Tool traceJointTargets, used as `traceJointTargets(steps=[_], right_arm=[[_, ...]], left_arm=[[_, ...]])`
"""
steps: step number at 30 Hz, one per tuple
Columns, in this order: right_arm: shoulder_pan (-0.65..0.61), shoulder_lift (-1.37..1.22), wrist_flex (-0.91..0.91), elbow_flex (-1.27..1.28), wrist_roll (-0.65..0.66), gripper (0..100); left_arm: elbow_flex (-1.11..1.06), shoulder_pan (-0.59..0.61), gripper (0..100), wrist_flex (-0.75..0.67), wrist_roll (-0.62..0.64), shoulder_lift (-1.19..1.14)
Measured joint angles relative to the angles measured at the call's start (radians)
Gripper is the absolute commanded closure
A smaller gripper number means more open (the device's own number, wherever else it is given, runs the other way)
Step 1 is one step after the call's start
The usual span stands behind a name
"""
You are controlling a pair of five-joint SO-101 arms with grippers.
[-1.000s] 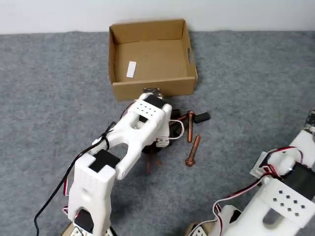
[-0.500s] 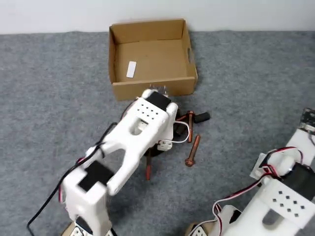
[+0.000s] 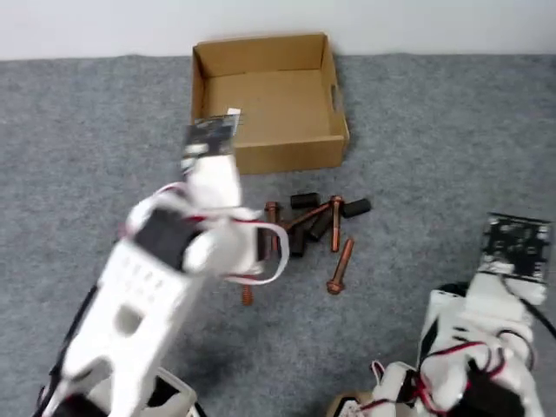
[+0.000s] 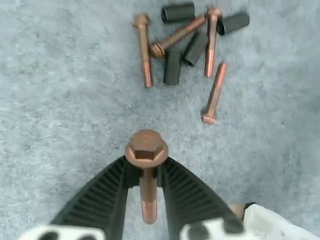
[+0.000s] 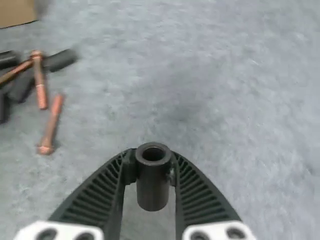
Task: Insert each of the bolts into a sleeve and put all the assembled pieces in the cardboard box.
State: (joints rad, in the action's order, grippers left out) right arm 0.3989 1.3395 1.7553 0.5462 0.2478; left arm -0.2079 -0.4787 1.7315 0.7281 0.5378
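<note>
Left claw [image 4: 146, 167]: clenched on one bolt [image 4: 146, 150]. The head sits at the fingertips and the shank runs crosswise between the two fingers, away from the wrist camera.

Right claw [image 5: 151, 165]: clenched on one sleeve [image 5: 152, 175], held between the fingertips with its open bore facing the wrist camera.

Risks, as I judge them:
- Both grips are at the fingertips only. A push slightly off the axis could tilt or pop either part onto the carpet [image 5: 225, 75].
- A dropped part could roll into the heap.

Position: the loose bolts and sleeves [image 4: 185, 45] lie in a heap ahead of the left claw's tips, well apart from them. The cardboard box [image 3: 261, 158] stands beyond that heap, farther from both claws. No assembled piece shows in it.
</note>
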Motion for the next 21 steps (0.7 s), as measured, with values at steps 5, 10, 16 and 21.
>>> traceJointTargets(steps=[5, 10, 16, 21], right_arm=[[-0.143, 0.021, 0.000, 0.025, -0.123, 98.9], [-0.319, 0.029, 0.000, 0.064, -0.245, 98.9], [-0.554, 0.031, -0.066, 0.157, -0.422, 98.9], [-0.735, 0.029, -0.203, 0.176, -0.540, 98.9]], left_arm=[[-0.123, 0.103, 100, 0.002, -0.094, 0.261], [-0.241, 0.216, 100, 0.003, -0.187, 0.506], [-0.359, 0.295, 100, -0.078, -0.255, 0.764], [-0.468, 0.273, 100, -0.296, -0.275, 0.936]])
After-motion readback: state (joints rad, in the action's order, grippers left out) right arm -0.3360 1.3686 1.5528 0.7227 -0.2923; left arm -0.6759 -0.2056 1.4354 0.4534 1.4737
